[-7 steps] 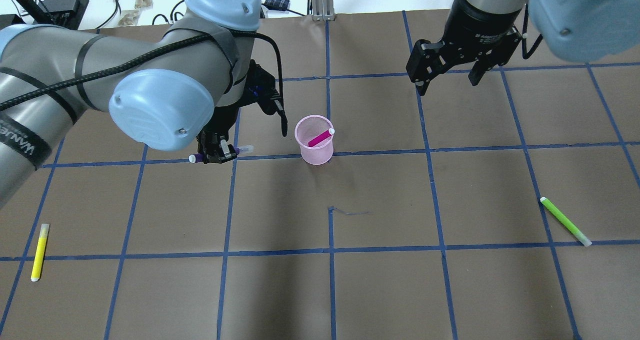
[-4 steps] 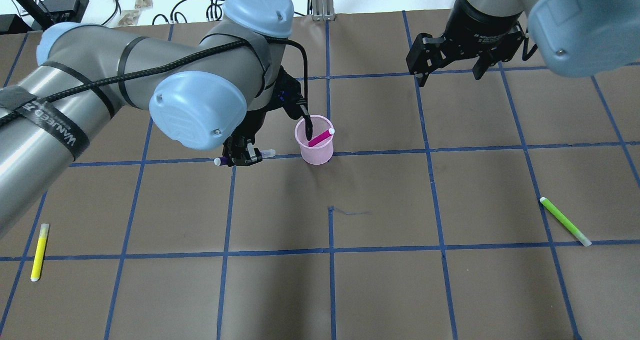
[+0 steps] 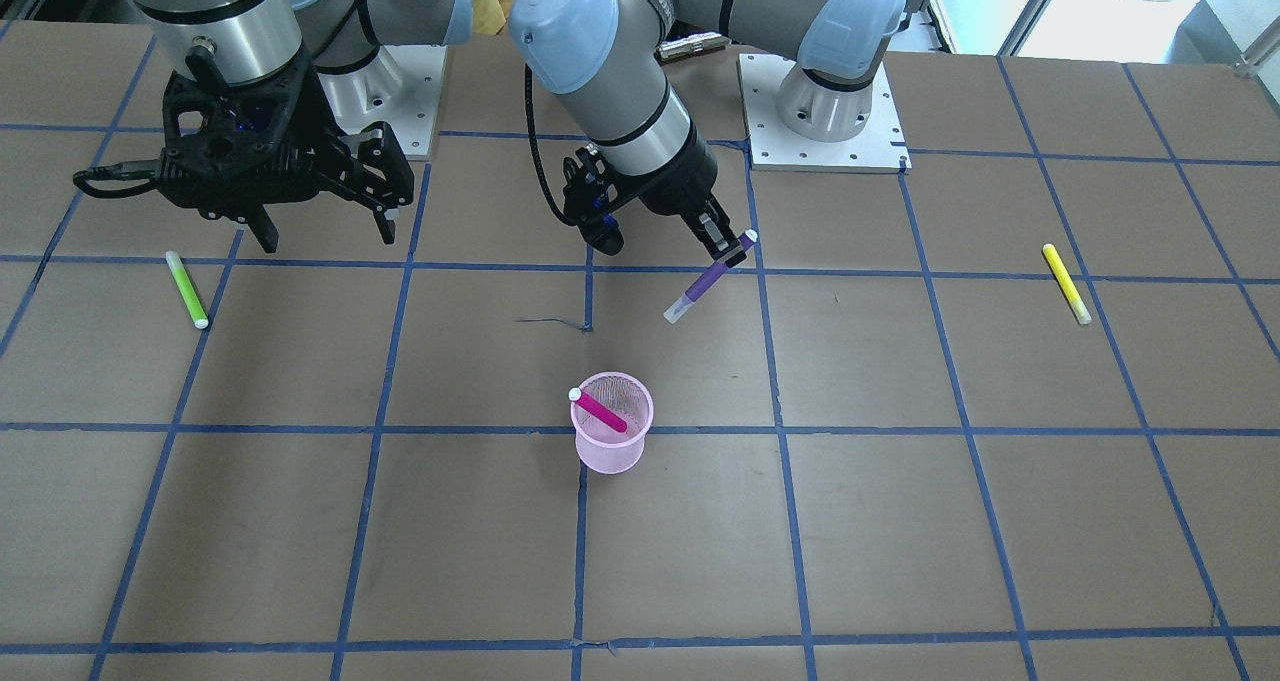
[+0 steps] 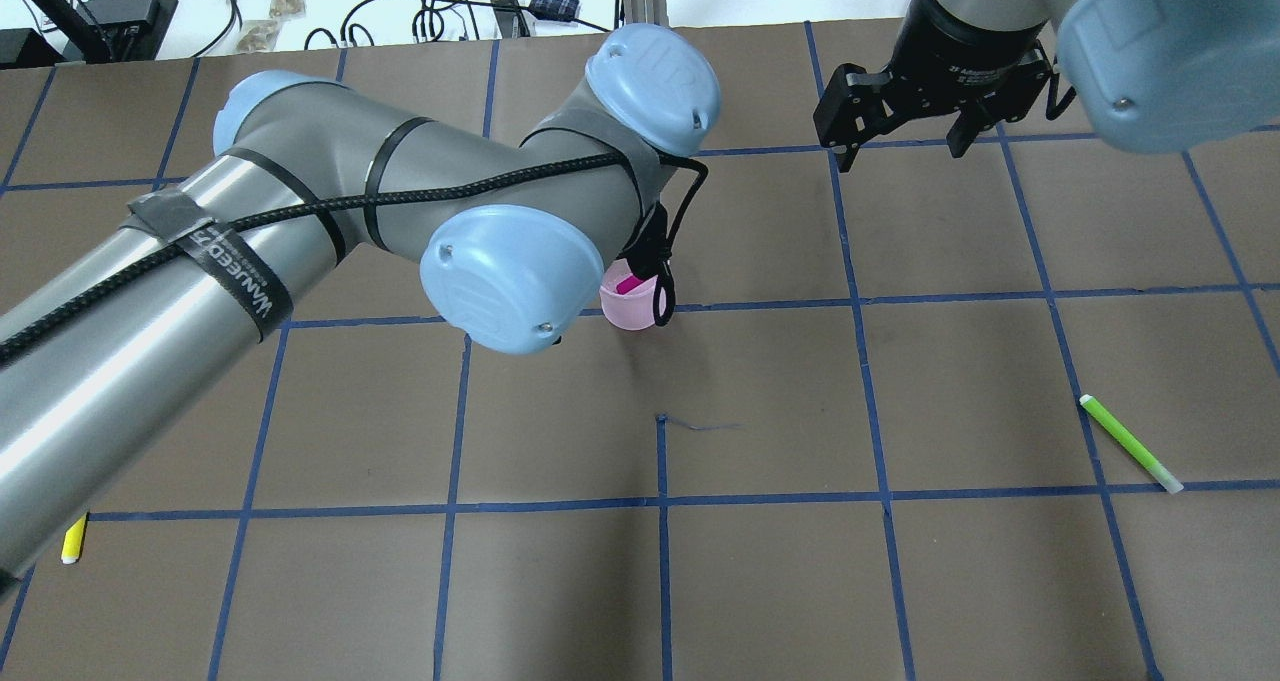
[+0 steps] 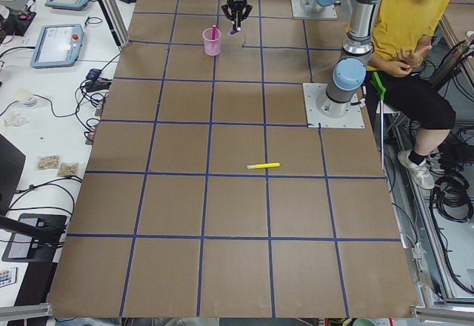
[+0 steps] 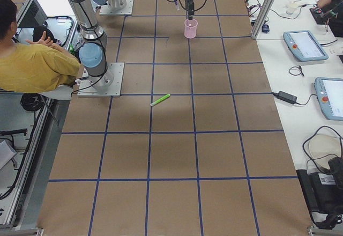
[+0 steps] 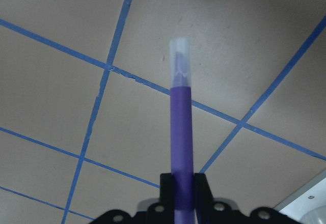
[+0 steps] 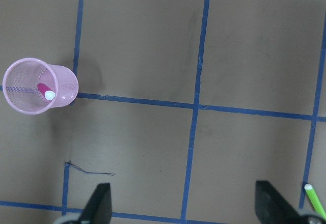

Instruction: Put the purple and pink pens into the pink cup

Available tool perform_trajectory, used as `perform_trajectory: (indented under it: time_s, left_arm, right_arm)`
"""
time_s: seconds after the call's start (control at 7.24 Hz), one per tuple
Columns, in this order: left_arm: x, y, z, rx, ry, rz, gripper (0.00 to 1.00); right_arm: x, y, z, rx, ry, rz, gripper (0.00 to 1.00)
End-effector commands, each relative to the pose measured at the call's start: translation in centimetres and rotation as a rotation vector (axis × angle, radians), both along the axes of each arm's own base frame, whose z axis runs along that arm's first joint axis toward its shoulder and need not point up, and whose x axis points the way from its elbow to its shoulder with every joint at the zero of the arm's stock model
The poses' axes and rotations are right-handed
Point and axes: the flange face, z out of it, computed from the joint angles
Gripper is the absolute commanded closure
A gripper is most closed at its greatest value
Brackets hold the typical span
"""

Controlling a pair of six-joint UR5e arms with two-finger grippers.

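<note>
The pink mesh cup (image 3: 612,441) stands mid-table with the pink pen (image 3: 600,411) leaning inside it. My left gripper (image 3: 728,245) is shut on the purple pen (image 3: 703,288) and holds it tilted in the air, clear cap end down, on the robot's side of the cup and apart from it. The left wrist view shows the purple pen (image 7: 181,132) between the fingers. In the overhead view the left arm hides this gripper and part of the cup (image 4: 630,311). My right gripper (image 4: 900,146) is open and empty, well away from the cup (image 8: 38,86).
A green pen (image 3: 186,289) lies on the table under my right arm's side, also in the overhead view (image 4: 1130,443). A yellow pen (image 3: 1066,283) lies on the left arm's side. A person (image 5: 407,37) sits beside the robot base.
My left arm has swung right with the purple pen, closer to the cup in the overhead view, hiding gripper and pen. The right gripper has barely moved.
</note>
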Motion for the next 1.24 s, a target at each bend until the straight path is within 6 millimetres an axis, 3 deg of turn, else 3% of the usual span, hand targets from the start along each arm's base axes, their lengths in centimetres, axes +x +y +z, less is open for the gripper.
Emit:
perform_trajectory:
  time_s: [0.0, 0.28, 0.69, 1.11]
  left_arm:
    - [-2.5, 1.2, -1.0, -0.042, -0.134, -0.104, 1.00]
    - [-3.4, 2.1, -1.5, -0.072, -0.193, -0.144, 1.00]
    - [-6.9, 4.1, -3.5, -0.138, -0.352, -0.289, 1.00]
    - [-8.0, 4.8, -4.8, -0.205, -0.471, -0.377, 1.00]
  right_arm:
    - [0.0, 0.0, 0.0, 0.000, -0.001, 0.003, 0.00]
    - [0.0, 0.0, 0.0, 0.000, -0.001, 0.003, 0.00]
    - [0.0, 0.0, 0.0, 0.000, -0.001, 0.003, 0.00]
    - [0.0, 0.0, -0.1, 0.001, 0.001, 0.003, 0.00]
